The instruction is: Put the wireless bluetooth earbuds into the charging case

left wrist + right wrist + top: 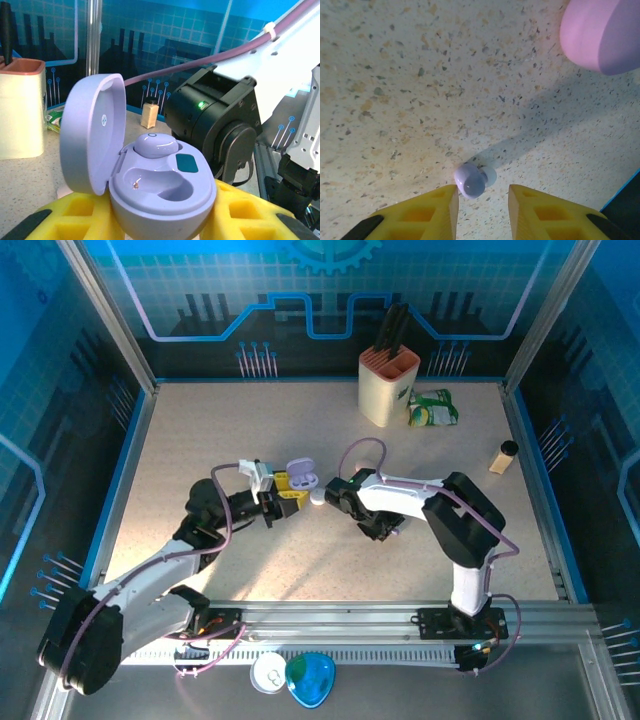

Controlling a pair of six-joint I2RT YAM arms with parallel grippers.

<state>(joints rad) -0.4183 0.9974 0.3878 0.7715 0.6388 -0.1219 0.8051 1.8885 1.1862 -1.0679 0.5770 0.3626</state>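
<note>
Straddling the tiny lilac plastic earbud [470, 182], right end effector [482, 192] is hanging narrow, not gripping. Looks light, slick: pinch its rounded body. Left end effector [162, 220] is clamping the open lilac charging case [150, 175].

Legible text: none; a tiny round emblem [104, 119] inside the raised lid of the charging case [165, 197] in the left gripper [161, 226] is too small to read.

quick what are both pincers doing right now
Left pincer: shut on the open lilac plastic pebble-shaped charging case.
Right pincer: open, tips either side of a small lilac earbud on the table.
</note>
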